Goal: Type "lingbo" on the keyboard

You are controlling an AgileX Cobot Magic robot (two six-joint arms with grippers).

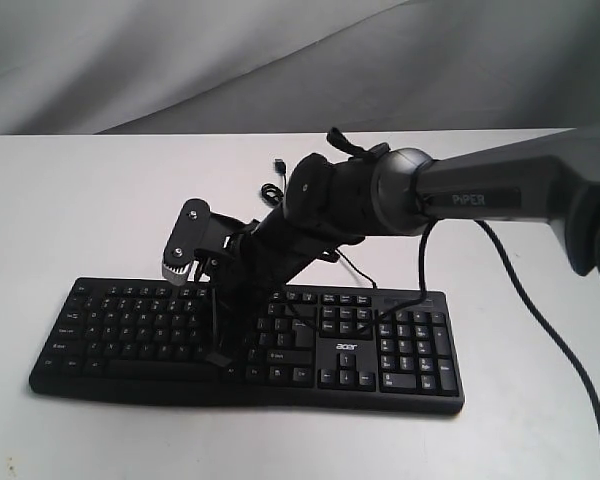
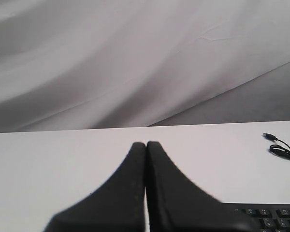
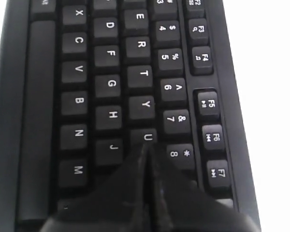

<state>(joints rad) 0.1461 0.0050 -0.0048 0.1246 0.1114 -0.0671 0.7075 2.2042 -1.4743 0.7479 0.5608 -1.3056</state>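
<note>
The black keyboard (image 1: 400, 345) with white legends and an "acer" logo lies along the table's front. My right gripper (image 1: 223, 345) reaches across from the right and points down over the keyboard's middle letter keys. In the right wrist view its shut fingertips (image 3: 146, 146) sit at the edge of the U key (image 3: 146, 137), between J and 8, and hide the keys behind them. Whether they touch a key I cannot tell. My left gripper (image 2: 146, 144) is shut on nothing above the white table, with a keyboard corner (image 2: 275, 217) beside it. It does not show in the exterior view.
The keyboard's thin black USB cable (image 1: 272, 190) lies coiled and unplugged on the white table (image 1: 80, 200) behind the keyboard, and the cable (image 2: 280, 150) shows in the left wrist view too. The right arm's own cable (image 1: 540, 340) trails over the table at the right. Grey cloth hangs behind.
</note>
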